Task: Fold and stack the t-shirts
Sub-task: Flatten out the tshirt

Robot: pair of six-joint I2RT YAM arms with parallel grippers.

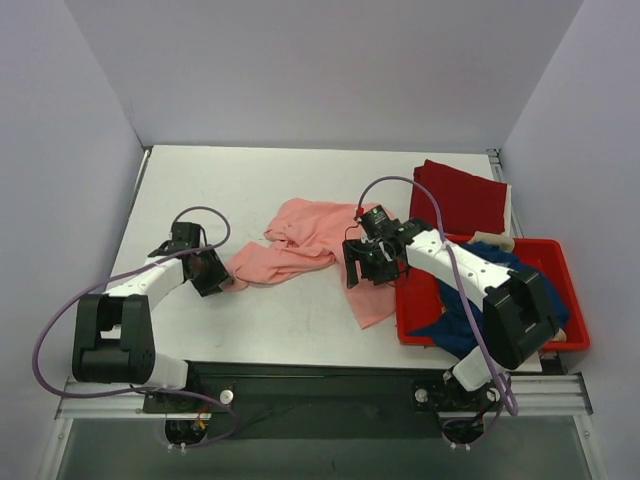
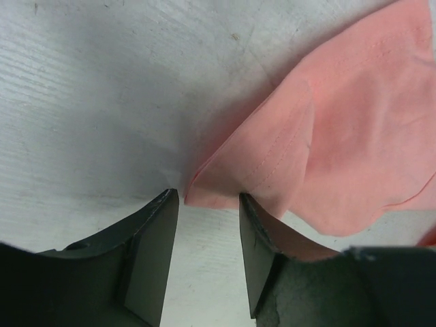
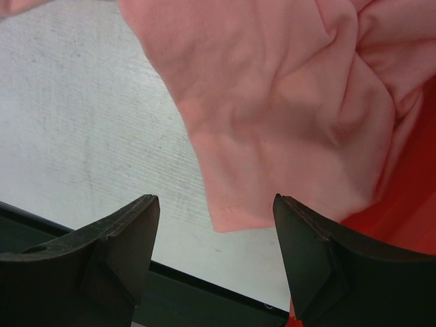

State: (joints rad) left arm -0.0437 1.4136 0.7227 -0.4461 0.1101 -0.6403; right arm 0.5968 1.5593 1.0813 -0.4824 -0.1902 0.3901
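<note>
1. Seeing left gripper narrowly open, tips straddling left corner of salmon-pink t-shirt, not clamped.
2. Finding that shirt crumpled between both grippers, unfolded; reads as flatten-before-fold step.
3. Seeing right gripper wide open over shirt's near hem corner, just beside red tub.
4. Noting navy t-shirt bunched in tub, dark red t-shirt lying behind it.
5. Next, probably: close both on corners, pull apart to spread flat.
</note>
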